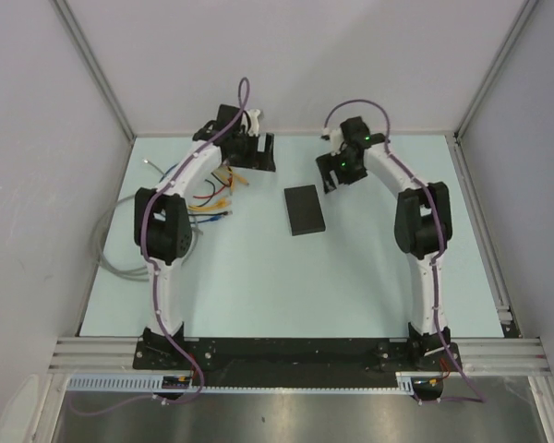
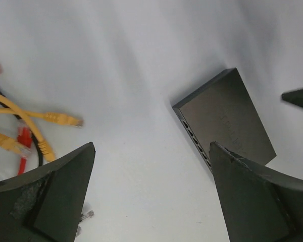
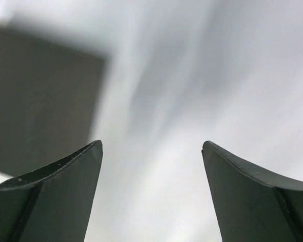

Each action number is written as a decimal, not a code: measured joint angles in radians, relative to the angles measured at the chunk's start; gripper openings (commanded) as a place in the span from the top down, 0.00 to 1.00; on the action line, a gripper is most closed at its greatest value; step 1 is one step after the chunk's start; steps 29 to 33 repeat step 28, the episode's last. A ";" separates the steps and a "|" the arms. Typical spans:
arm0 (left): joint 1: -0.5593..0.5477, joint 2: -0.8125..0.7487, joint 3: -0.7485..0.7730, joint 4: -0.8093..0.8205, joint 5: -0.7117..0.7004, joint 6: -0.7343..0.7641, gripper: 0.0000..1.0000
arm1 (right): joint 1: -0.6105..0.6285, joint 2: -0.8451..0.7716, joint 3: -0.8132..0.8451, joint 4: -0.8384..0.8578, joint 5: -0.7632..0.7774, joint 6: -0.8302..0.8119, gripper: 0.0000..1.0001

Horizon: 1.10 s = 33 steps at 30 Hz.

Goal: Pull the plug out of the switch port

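Pale table point(image 1: 258, 277) — switch point(image 1: 305, 209) flat, long axis near-to-far, sockets point(image 2: 194, 139) leftward

We see a pale mint-green table point(image 1: 286, 286). Toward its far side, near the middle, the switch point(image 1: 305, 209) lies flat: a black slab on its own, its long sides running roughly near to far. Well apart on the left lies a loose tangle of patch cables point(image 1: 212, 198), yellow, red and blue, their plugs resting on the surface. A grey cable point(image 1: 111, 265) loops out over the left edge. In the left wrist view we make out the row of sockets point(image 2: 194, 138) along the switch's long edge, on the side toward the yellow cables point(image 2: 40, 121).
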 measured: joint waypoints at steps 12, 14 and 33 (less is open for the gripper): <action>0.119 -0.019 0.346 0.089 -0.153 0.097 0.00 | -0.274 -0.020 0.391 0.080 0.266 0.211 0.01; 0.116 -0.047 0.330 0.106 -0.237 0.126 0.00 | -0.260 -0.056 0.333 0.097 0.341 0.232 0.01; -0.060 -0.098 0.175 0.076 -0.449 0.129 0.00 | -0.151 -0.278 -0.012 0.082 0.384 0.213 0.00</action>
